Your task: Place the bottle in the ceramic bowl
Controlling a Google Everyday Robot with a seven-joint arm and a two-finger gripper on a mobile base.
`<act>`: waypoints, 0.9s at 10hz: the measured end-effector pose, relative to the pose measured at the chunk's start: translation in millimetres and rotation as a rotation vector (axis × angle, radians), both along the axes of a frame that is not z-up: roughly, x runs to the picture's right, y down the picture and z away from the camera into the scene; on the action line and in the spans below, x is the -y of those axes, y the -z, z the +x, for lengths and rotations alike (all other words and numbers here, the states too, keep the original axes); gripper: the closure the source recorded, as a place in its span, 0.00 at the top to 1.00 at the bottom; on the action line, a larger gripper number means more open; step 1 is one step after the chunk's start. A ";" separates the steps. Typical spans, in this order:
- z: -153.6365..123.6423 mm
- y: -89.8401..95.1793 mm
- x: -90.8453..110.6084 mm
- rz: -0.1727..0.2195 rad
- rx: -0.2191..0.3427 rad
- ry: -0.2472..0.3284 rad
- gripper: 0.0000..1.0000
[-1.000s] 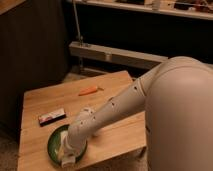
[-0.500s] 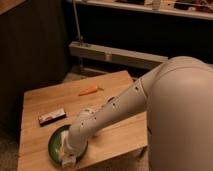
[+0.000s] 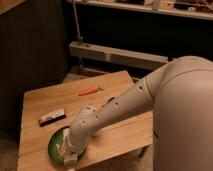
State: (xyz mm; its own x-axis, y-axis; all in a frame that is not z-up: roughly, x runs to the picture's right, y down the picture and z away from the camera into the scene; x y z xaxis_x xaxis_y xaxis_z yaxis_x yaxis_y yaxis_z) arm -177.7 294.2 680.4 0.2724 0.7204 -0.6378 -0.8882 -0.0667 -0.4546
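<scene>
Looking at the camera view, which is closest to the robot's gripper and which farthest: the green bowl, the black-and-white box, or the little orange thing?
The gripper hangs over the bowl.
1. Ceramic bowl: directly beneath, front edge of table.
2. Box: behind the bowl, left side.
3. Orange thing: farthest, mid-table toward the back.

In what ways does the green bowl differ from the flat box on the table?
The bowl is round and green; the box is flat, oblong, black and white with red marks. The bowl sits at the table's front edge; the box lies further back. The gripper hangs over the bowl and hides part of it; the box is uncovered. Both rest on the table.
</scene>
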 end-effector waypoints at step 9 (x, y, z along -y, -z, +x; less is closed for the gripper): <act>11.9 -23.1 0.4 -0.051 -0.047 -0.051 0.80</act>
